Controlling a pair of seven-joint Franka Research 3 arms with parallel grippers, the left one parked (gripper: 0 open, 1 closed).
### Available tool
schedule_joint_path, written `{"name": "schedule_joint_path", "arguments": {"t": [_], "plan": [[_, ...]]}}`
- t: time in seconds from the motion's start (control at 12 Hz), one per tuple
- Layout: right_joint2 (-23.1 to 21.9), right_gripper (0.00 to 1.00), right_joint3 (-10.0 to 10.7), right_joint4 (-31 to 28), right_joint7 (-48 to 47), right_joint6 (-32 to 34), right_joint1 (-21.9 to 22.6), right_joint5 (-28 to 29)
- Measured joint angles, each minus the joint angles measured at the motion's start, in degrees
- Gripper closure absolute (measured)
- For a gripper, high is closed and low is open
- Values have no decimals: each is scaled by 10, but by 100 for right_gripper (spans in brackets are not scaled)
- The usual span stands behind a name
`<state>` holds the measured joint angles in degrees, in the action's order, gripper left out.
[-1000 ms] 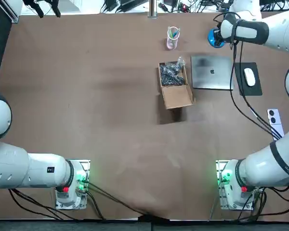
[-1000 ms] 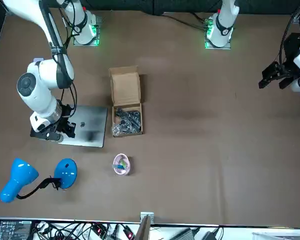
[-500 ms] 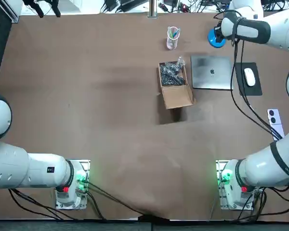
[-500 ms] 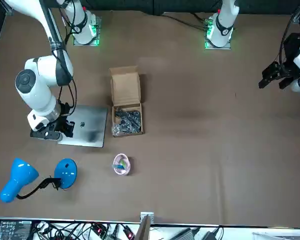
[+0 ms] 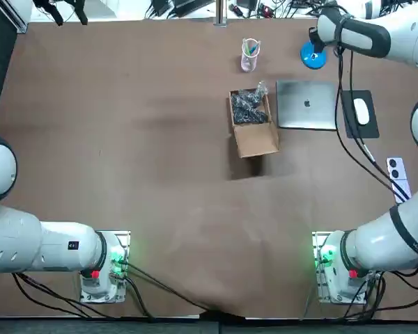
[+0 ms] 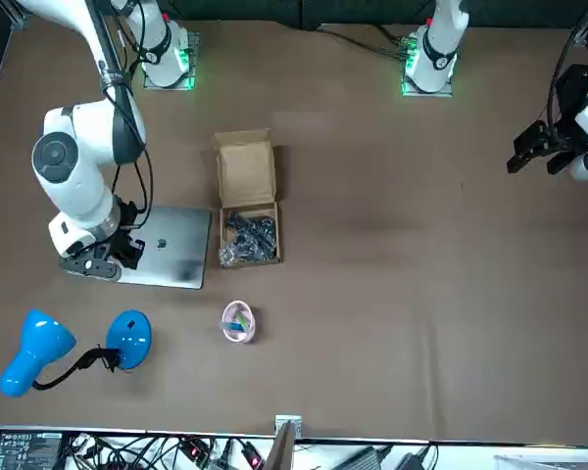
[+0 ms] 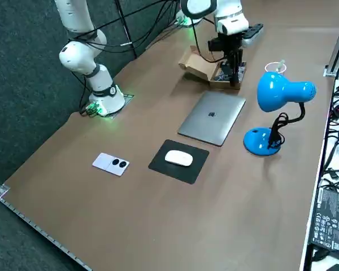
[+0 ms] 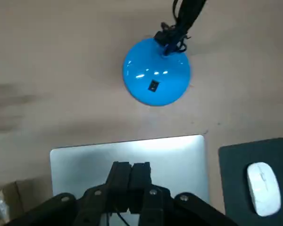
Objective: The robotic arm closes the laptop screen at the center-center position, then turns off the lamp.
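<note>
The silver laptop lies with its lid down, also in the front view. Behind it stands the blue lamp: round base with a small dark switch on top, head on a bent black neck. My right gripper is shut with nothing in it. It hangs above the laptop's rear part, a short way short of the lamp base. In the front view the right gripper hangs over the laptop's edge nearest the mouse, and from the side the right gripper points straight down.
An open cardboard box with dark parts lies beside the laptop. A pink cup with pens stands behind the box. A white mouse rests on a black pad, with a small white device closer to my base.
My right arm has risen slightly, its gripper staying over nearly the same spot of the laptop. The gripper stays shut and the laptop has not moved.
</note>
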<state>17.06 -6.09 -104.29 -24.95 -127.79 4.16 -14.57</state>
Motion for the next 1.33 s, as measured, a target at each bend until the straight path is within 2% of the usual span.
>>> {"name": "schedule_joint_path", "arguments": {"t": [0.67,1.0,1.33], "plan": [[43,98,-1,18,-284,6,41,-178],[69,98,2,19,-307,-76,38,-207],[88,98,3,19,-330,-104,37,-254]]}}
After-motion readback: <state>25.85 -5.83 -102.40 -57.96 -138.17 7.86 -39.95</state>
